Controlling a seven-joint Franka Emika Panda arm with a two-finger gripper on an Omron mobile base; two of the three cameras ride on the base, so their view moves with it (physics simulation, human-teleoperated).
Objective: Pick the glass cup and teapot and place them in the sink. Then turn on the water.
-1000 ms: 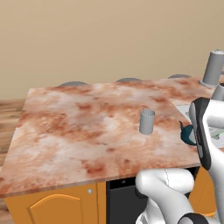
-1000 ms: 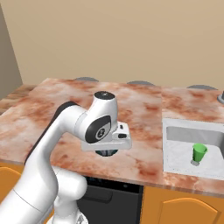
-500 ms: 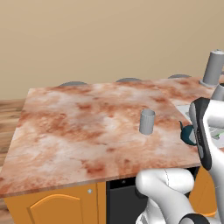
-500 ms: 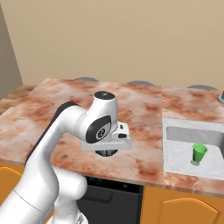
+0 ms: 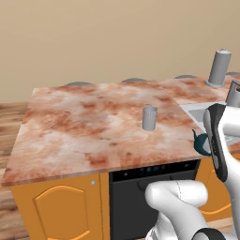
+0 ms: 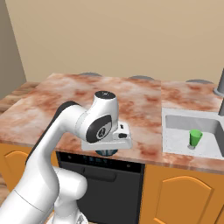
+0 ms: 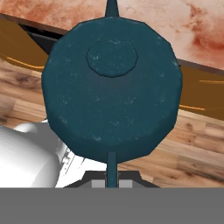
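Note:
The dark teal teapot (image 7: 112, 92) hangs in my gripper (image 7: 112, 180), which is shut on its thin handle. The hand view looks down on its lid, with the counter's front edge and the wood floor beneath. From the base, the teapot (image 5: 202, 143) shows at the counter's front edge, and under my hand (image 6: 107, 152) in the right base view. The grey glass cup (image 5: 149, 117) stands upright on the marble counter, apart from the arm. The sink (image 6: 175, 127) lies to the right, with its tall grey tap (image 5: 219, 67) behind it.
A small green cup (image 6: 195, 138) stands in the sink basin. The marble counter (image 5: 84, 122) stretches to the left. Orange cabinet doors (image 5: 58, 208) and a dark dishwasher front (image 6: 100, 175) lie below the counter's edge.

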